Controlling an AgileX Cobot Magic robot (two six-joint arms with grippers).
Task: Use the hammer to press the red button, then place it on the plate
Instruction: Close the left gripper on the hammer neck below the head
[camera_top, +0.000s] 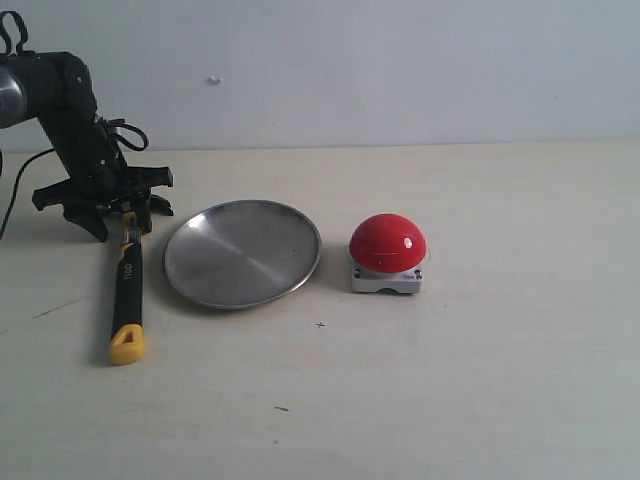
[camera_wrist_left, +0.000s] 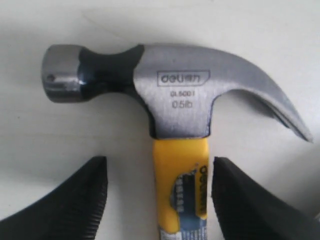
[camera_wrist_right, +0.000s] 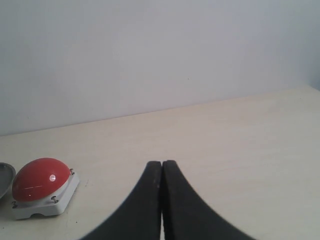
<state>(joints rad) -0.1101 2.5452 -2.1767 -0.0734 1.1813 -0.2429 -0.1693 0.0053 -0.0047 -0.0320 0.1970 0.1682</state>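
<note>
Left wrist view: left fingers (camera_wrist_left: 82, 205) spread wide, empty, straddling yellow neck of hammer (camera_wrist_left: 177, 100) without touching. Hammer lies flat toward tabletop (camera_top: 480, 380) left edge, head far, handle pointing to near edge. Right fingers (camera_wrist_right: 150, 200) pressed together, empty, farther off.

A pale cream tabletop (camera_top: 480, 380) meets a plain light grey-blue wall (camera_top: 400, 70).

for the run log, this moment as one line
phase: pre-grasp | left end effector: open astride hammer neck | right end effector: shut | hammer: flat on table
</note>
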